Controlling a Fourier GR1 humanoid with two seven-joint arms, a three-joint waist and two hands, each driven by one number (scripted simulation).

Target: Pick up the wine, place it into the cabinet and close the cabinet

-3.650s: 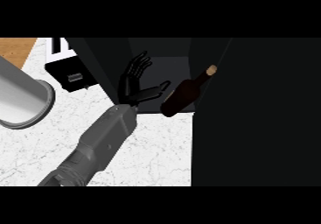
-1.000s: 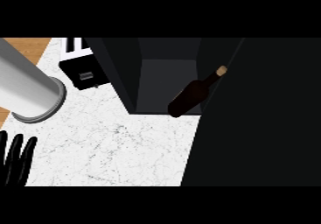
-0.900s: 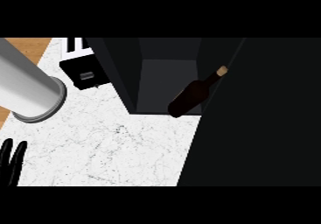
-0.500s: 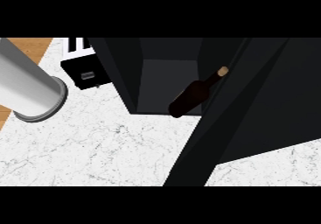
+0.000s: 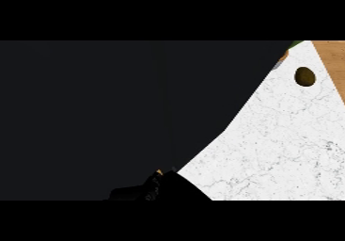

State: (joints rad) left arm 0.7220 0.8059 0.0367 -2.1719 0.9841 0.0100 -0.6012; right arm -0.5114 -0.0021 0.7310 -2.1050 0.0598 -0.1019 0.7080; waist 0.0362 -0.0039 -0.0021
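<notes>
Over the counter [image 5: 286,141], swinging the cabinet [image 5: 98,117] across the view, now hiding the wine. Probably finishing closing; cannot tell hands' state.

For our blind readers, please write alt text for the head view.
A large dark cabinet panel fills the left and middle of the view. At the right is a white marble counter, with a small brown oval object near a wooden strip.

The dark cabinet [image 5: 98,117] runs past the view's edges; a shape [image 5: 152,186] below it is unidentifiable.
</notes>
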